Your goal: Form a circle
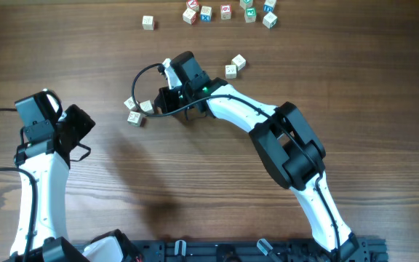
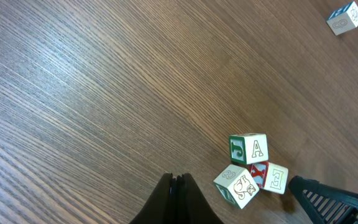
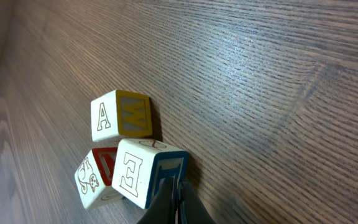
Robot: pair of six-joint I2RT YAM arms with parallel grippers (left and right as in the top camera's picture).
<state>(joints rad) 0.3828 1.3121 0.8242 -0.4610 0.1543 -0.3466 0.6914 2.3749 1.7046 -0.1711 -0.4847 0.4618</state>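
Note:
No circle shows, only a tight cluster of three pale wooden cubes (image 1: 137,110) left of the table's centre. In the right wrist view they are an "A" cube (image 3: 120,115), an "E" cube (image 3: 143,177) and a cat-printed cube (image 3: 94,182). My right gripper (image 3: 176,185) is shut and holds nothing. Its tips press against the blue side face of the "E" cube. The left gripper (image 2: 176,182) is also shut and empty. It hovers over bare wood, left of the cluster (image 2: 252,169) and apart from it.
A row of several letter cubes (image 1: 226,11) lies along the far edge, with a single cube (image 1: 148,22) to its left. Two more cubes (image 1: 234,66) sit just right of the right wrist. The right arm (image 1: 289,145) stretches across the table's middle.

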